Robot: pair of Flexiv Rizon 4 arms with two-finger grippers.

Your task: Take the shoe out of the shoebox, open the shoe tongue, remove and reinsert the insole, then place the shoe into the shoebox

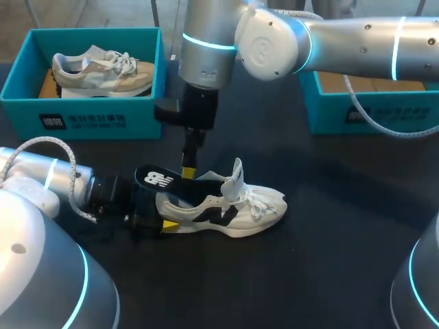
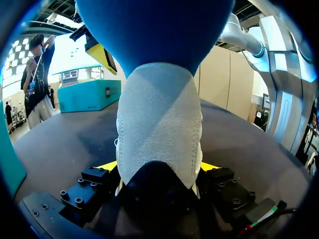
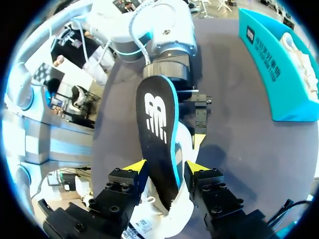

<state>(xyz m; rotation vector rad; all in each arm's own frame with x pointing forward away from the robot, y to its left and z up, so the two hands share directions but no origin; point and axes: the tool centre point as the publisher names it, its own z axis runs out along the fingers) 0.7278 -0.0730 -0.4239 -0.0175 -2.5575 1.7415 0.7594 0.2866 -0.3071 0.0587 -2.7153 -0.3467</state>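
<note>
A white shoe with black trim (image 1: 236,205) stands on its sole in the middle of the dark table, its tongue (image 1: 236,175) pulled up. A black insole with a blue rim (image 1: 161,180) sticks out of the heel opening. My left gripper (image 1: 164,223) holds the heel (image 2: 159,124) from both sides, with the yellow tips pressed on it (image 2: 158,169). From above, my right gripper (image 1: 187,170) hangs at the insole (image 3: 157,124). Its fingers (image 3: 166,169) stand on either side of the insole with a narrow gap.
A teal shoebox (image 1: 82,123) at the back left holds a second, beige shoe (image 1: 103,68). Another teal box (image 1: 370,113) stands at the back right. Bare dark tabletop lies in front of and to the right of the shoe.
</note>
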